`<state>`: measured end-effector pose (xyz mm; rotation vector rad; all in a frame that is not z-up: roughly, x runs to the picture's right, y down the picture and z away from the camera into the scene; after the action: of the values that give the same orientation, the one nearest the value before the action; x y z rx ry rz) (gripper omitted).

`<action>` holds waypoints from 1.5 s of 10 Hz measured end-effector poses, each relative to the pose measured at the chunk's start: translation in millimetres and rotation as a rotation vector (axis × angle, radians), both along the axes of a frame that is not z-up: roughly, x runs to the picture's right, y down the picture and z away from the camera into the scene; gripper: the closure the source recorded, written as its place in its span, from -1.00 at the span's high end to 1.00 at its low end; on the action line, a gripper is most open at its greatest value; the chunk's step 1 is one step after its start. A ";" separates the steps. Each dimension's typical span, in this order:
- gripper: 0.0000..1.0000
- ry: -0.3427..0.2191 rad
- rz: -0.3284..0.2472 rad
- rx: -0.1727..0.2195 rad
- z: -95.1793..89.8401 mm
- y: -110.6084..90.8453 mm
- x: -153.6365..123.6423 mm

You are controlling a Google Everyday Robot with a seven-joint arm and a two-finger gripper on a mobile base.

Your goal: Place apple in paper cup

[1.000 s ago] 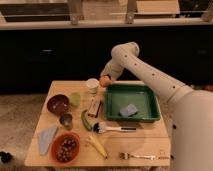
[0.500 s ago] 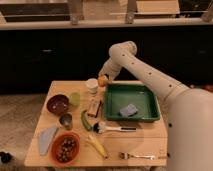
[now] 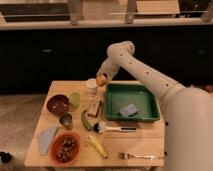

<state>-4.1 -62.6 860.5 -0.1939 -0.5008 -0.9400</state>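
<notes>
Gripper, clenched on the apple, has shifted closer above the paper cup just beside it, so release looks near.

The light wooden table has a smooth matt top. The round orange-yellow apple, smooth-skinned with a faint sheen, sits in the cream plastic gripper just above the short white matt paper cup. The green plastic tray looks glossy, the small metal cup shiny, the translucent light-green cup plastic
</notes>
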 end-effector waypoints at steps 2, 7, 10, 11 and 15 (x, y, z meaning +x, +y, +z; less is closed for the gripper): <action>-0.92 -0.009 -0.011 0.009 -0.1 1.3 -1.4; -0.92 -0.025 -0.035 0.019 9.2 -1.4 -8.4; -0.92 -0.042 -0.052 0.023 14.6 -0.5 -17.1; -0.92 -0.049 -0.058 0.025 17.8 -2.7 -18.4; -0.92 -0.058 -0.074 0.032 22.5 -5.3 -25.0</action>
<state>-29.1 -67.9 883.0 -0.1579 -0.5345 -1.0271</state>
